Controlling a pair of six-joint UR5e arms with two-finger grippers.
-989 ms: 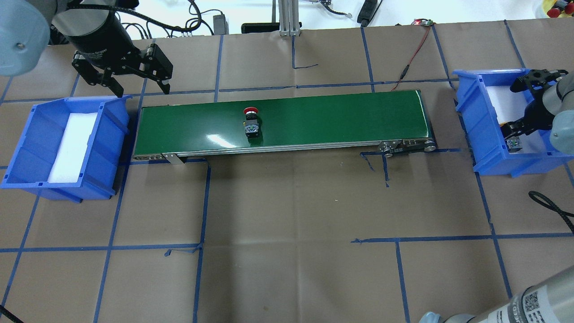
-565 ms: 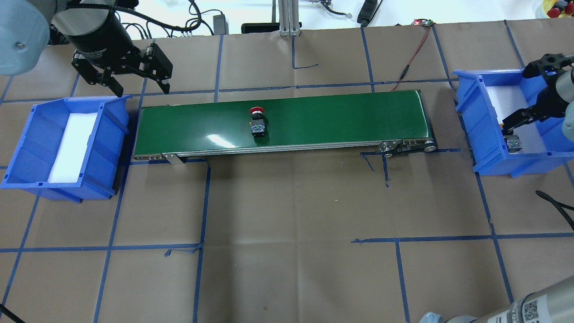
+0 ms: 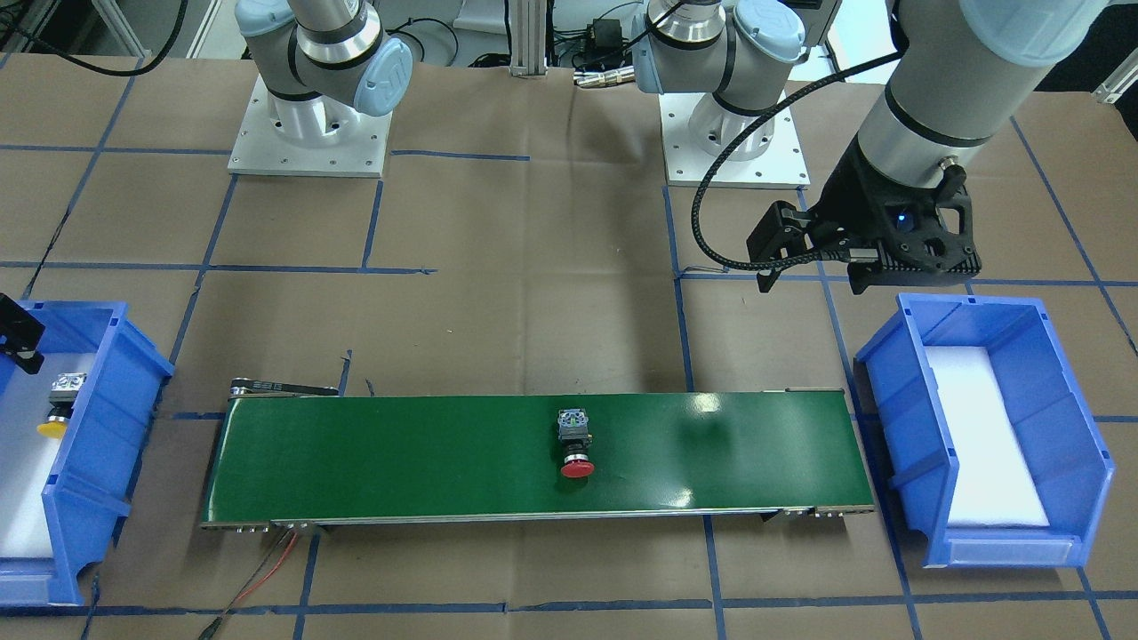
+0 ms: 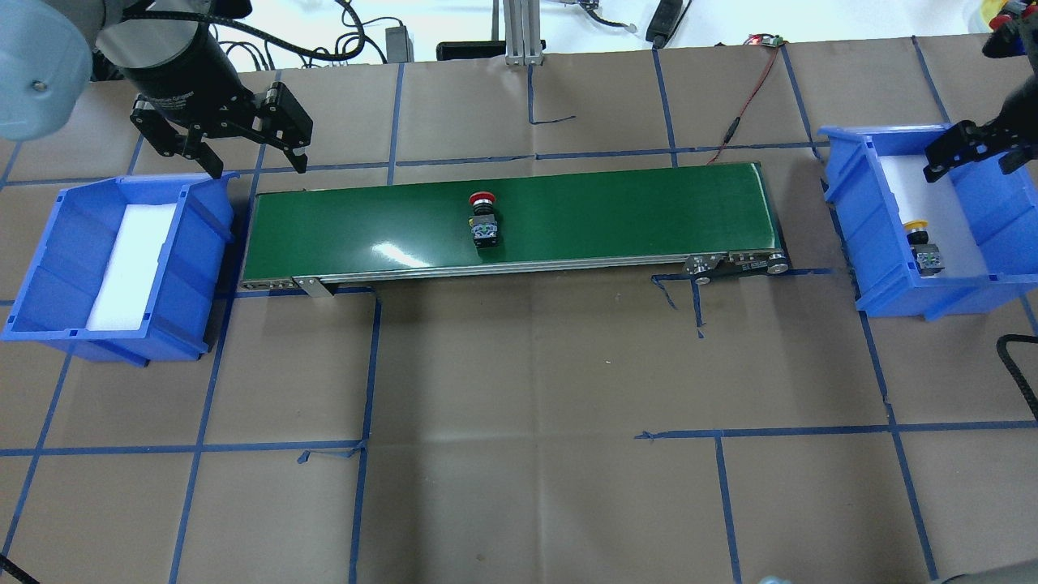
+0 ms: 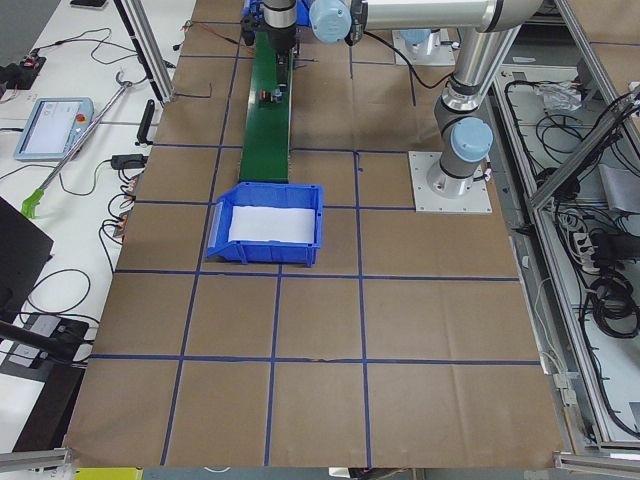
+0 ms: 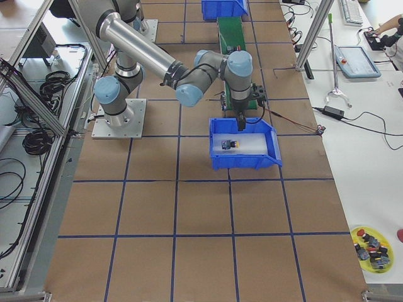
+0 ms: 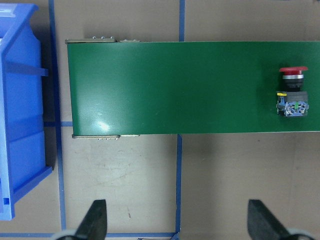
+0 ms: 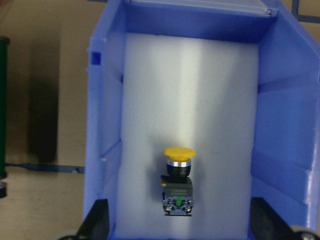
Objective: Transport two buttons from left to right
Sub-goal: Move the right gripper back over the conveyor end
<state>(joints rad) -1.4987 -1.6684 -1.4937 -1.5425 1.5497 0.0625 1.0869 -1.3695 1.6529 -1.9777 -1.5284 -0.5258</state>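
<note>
Seen from overhead, the red button [image 4: 484, 221] lies on its side midway along the belt [image 4: 616, 211], cap toward 12 o'clock, and the yellow button [image 4: 923, 243] lies likewise in the bin [image 4: 851, 203] at the belt's 3 o'clock end. The left fingers [image 4: 203, 152] hang wide apart and empty over the tabletop [image 4: 519, 389] at the belt's 10 o'clock corner. The right fingers [image 4: 949, 150], equally wide and empty, hover over that bin.

Table [image 4: 519, 365], brown paper with blue tape grid. Carries: green conveyor [image 4: 632, 215], centre, far half; left bin [image 4: 65, 243], blue; right bin [image 4: 864, 211], blue.
</note>
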